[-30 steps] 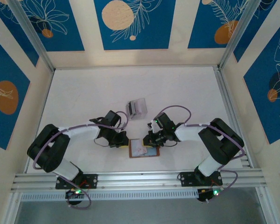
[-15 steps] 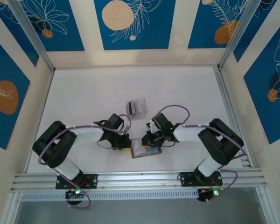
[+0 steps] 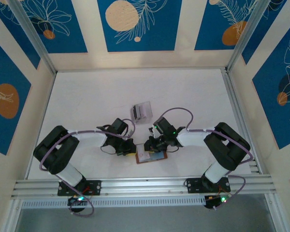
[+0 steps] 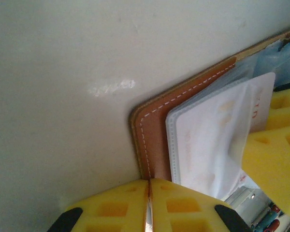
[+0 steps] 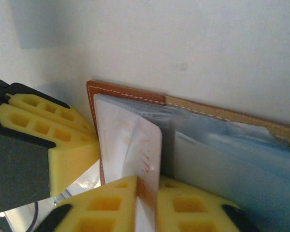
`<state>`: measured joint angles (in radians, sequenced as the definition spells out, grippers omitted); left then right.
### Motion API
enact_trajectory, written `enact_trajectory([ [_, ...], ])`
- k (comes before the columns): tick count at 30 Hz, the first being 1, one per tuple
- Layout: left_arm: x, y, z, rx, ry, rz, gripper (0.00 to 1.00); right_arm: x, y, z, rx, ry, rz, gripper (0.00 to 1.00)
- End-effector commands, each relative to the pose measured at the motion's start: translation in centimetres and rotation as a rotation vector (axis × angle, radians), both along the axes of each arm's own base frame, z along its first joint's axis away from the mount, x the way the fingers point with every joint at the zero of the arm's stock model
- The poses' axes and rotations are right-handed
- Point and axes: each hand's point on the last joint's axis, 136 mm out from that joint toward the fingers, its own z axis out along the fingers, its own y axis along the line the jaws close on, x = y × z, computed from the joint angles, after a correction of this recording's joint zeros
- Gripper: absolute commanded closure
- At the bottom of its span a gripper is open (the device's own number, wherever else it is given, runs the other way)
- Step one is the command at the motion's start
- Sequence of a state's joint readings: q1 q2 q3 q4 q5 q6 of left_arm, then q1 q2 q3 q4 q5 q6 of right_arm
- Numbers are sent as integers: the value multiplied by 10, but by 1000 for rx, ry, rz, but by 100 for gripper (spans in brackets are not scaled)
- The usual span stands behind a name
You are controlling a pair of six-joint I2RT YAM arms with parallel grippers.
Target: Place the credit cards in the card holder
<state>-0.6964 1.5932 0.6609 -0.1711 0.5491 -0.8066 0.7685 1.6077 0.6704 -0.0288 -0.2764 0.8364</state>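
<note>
Table [image 3: 87, 96]: white, bare out beyond both sets of fingers.
Card holder [image 3: 157, 157]: lies open between the two sets of fingertips. Its brown stitched corner runs up to the left fingertips, and its clear pockets lie just ahead of the right ones.
Clear slotted stand [image 3: 140, 110]: well beyond both grippers, apart from them.
Credit card [image 5: 130, 140]: white, standing between the right fingers, with its far end inside the front clear pocket.
Left gripper [image 4: 149, 195]: clenched, pads together at the wallet's edge. Whether leather is nipped in the seam I cannot tell.
Right gripper [image 5: 146, 205]: grasping the card, one pad on each face.
Progress: this card looks partly seated and probably needs pushing home, then letting go. Whether the pockets behind it already hold cards is unclear.
Change: over the last second the right wrist has edged towards the left fingers. The left arm's elbow has swung in, and the wallet has barely shifted.
</note>
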Motion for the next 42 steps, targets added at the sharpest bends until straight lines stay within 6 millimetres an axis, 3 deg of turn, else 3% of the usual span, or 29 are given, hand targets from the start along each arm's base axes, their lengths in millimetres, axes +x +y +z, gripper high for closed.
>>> enact_trajectory([
  [1, -16, 0, -27, 60, 18, -34, 90, -12, -16, -19, -139, 13, 34, 70],
  [6, -18, 5, -32, 78, 27, -24, 90, -8, -23, -10, -183, -4, 44, 57],
  [13, -18, 5, -37, 78, 38, -16, 90, -8, -27, 1, -200, -4, 85, 50],
  [17, -17, 5, -37, 73, 41, -9, 90, -6, -39, 8, -254, -19, 85, 47],
  [25, -11, 6, -28, 49, 33, -2, 90, 2, -57, 20, -331, -58, 101, 47],
  [35, -10, 2, -26, 31, 37, -16, 88, 23, -73, 32, -459, -170, 148, 70],
  [42, -9, 1, -26, 28, 36, -12, 88, 35, -71, 22, -512, -184, 195, 64],
])
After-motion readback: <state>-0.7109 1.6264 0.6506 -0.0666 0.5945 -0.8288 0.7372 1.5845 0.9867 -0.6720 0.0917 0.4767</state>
